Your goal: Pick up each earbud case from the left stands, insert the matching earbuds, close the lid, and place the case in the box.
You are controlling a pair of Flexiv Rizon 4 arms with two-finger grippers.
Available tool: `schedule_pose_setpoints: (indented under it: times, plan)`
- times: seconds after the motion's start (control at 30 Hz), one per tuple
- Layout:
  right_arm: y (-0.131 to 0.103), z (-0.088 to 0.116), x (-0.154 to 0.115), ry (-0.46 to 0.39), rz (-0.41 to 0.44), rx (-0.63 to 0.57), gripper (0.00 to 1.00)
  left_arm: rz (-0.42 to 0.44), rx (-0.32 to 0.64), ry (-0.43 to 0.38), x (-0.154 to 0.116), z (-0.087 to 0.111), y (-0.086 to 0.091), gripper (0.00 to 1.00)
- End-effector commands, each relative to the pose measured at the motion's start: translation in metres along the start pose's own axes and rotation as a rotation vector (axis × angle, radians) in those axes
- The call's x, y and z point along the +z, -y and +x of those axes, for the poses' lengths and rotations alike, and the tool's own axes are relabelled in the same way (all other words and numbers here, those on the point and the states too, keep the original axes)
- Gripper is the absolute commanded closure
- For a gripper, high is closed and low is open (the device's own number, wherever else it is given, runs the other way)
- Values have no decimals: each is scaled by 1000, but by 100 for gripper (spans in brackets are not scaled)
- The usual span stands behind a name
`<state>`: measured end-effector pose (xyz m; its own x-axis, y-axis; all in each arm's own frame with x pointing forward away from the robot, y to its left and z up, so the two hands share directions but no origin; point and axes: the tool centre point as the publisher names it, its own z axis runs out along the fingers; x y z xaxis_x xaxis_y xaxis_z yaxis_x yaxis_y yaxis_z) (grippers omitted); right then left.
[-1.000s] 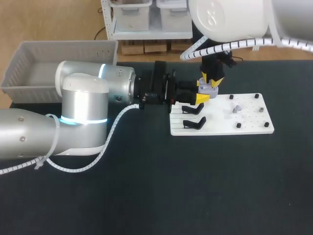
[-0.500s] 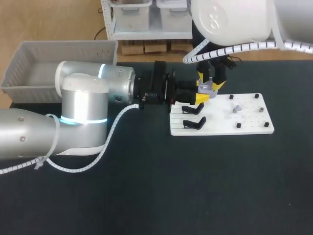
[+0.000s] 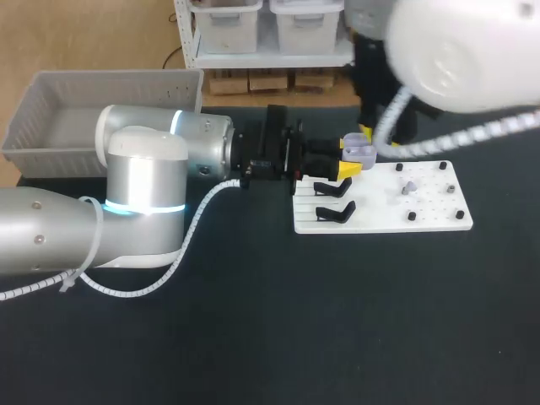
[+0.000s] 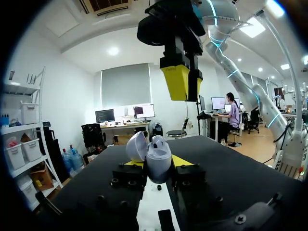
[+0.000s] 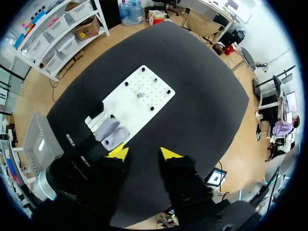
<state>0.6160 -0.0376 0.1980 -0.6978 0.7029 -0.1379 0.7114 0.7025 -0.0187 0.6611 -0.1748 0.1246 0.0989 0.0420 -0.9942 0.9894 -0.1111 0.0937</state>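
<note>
— Entry one, the case?
— Lavender earbud case (image 4: 158, 156), lid open, pinched from both sides by the left gripper (image 3: 348, 157), at the white pegboard's (image 3: 430, 215) left end near two black stands (image 3: 333, 187).
— Entry two?
— Right gripper (image 5: 143, 154), high above the case, fingers spread, holding nothing. One grey earbud (image 3: 409, 186) lies on the pegboard. Grey box (image 3: 51, 110) far left.

**Dark table, two things set on it**

A black table (image 3: 337, 337) fills the head view. A flat white board (image 3: 380, 218) lies on it at about two o'clock from the middle. A grey slatted box (image 3: 110, 89) sits at the far edge, at ten o'clock, well apart from the board.
</note>
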Motion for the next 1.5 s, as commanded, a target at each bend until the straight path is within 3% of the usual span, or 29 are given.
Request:
schedule_pose_setpoints:
  times: [0.03, 0.1, 0.3, 0.47, 0.53, 0.7, 0.83, 0.93, 1.0, 1.03, 1.07, 1.1, 1.5]
  plan:
    - [44, -11, 1, -16, -205, -9, 78, -6, 2, 1, 0, 0, 2, 100]
    - [50, -18, 4, -18, -192, -19, 78, -6, 2, 1, 0, 0, 2, 100]
    - [60, -40, 17, -31, -176, -79, 64, -6, 2, 1, 0, 0, 2, 100]
    - [58, -60, 41, -37, -151, -139, 73, -6, 2, 1, 0, 0, 2, 100]
    - [57, -67, 54, -44, -141, -148, 84, -6, 2, 1, 0, 0, 2, 100]
    - [56, -78, 83, -70, -117, -160, 84, -6, 2, 1, 0, 0, 2, 100]
    - [58, -84, 100, -101, -107, -161, 74, -6, 2, 1, 0, 0, 2, 100]
    - [60, -87, 109, -117, -101, -153, 55, -6, 2, 1, 0, 0, 2, 100]
    - [61, -89, 112, -136, -104, -147, 49, -6, 2, 1, 0, 0, 2, 100]
    - [61, -89, 112, -136, -104, -147, 27, -6, 2, 1, 0, 0, 2, 100]
    - [61, -89, 112, -136, -104, -147, 22, -6, 2, 1, 0, 0, 2, 100]
    - [61, -89, 112, -136, -104, -147, 0, -6, 2, 1, 0, 0, 2, 100]
    - [61, -89, 112, -136, -104, -147, 0, -6, 2, 1, 0, 0, 2, 100]
